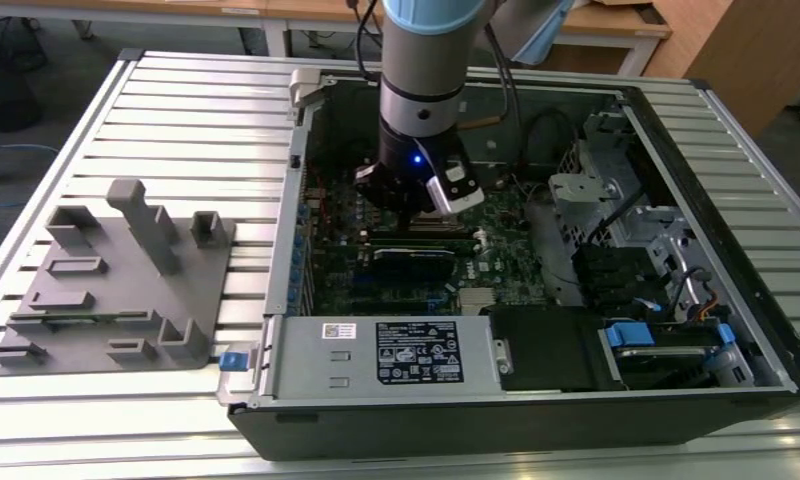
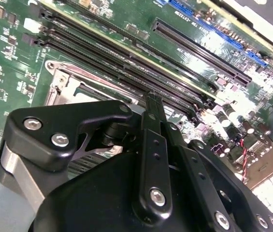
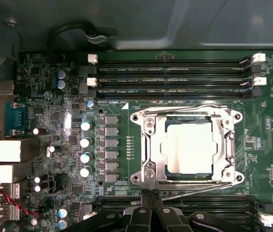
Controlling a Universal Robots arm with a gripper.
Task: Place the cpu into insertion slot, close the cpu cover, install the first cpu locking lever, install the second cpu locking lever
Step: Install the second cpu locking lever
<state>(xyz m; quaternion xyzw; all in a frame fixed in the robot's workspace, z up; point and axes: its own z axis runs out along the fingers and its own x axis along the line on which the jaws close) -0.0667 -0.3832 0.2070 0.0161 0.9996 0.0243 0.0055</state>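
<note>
Looking down through the first wrist view, you've got the cpu [image 3: 188, 147] sitting flat in the insertion slot [image 3: 161, 170], its pale silver top showing through the window of the cpu cover [image 3: 150, 145], which lies down over it. Thin wire levers [image 3: 184, 107] run along the two long edges of the frame; whether they're latched under their hooks is hard to make out from here.

Your tool [image 3: 151, 194] pokes into that view just beside the socket's edge, by the near memory slots [image 3: 199, 200]. Its fingers [image 3: 147, 203] come together to a narrow point with nothing between them, so they're closed and empty as far as you can see. In the second wrist view the tool [image 2: 151, 99] is much closer, and its black body hides most of the socket: only a corner of the silvery cover [image 2: 64, 82] peeks out. The tips sit right at the edge of the black slots there; you can't tell if they touch anything.

In the exterior view the arm [image 1: 420, 90] reaches down into the open computer case [image 1: 720, 330], which lies on the slatted bench [image 1: 187, 110]. The tool [image 1: 400, 200] is low over the green motherboard [image 1: 507, 265], and its own bulk blocks the socket. A grey holder fixture [image 1: 120, 280] sits on the bench well apart, toward the exterior view's left.
</note>
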